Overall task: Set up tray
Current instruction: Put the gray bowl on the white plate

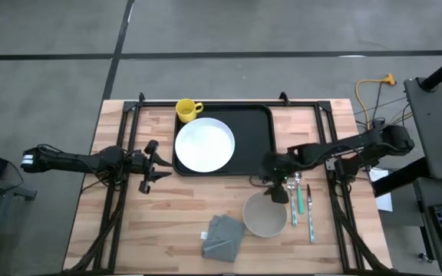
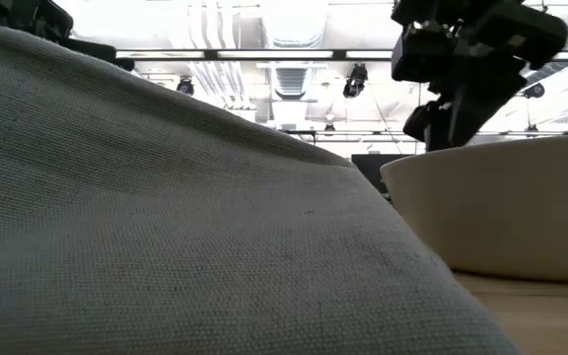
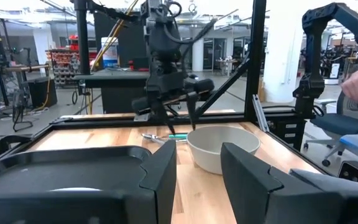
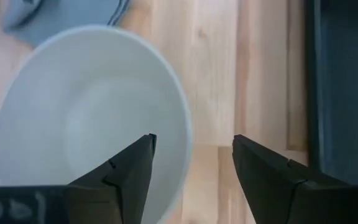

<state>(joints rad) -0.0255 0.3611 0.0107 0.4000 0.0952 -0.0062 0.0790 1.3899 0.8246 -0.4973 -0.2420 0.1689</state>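
- Even, bright overhead light in the high view; shadows are soft and short.
- In the low view, ceiling lights (image 2: 294, 25) glare white.
- The grey napkin (image 2: 166, 227) looms close and soft-focused.
- Right wrist view slightly blurred.

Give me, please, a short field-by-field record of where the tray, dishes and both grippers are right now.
tray: far middle of table
plate: on tray's left part
yellow mug: tray's far left corner
bowl: on table, near side of tray
napkin: on table, left of bowl
cutlery: on table, right of bowl
right gripper: open, above bowl's far rim
left gripper: open, left of tray
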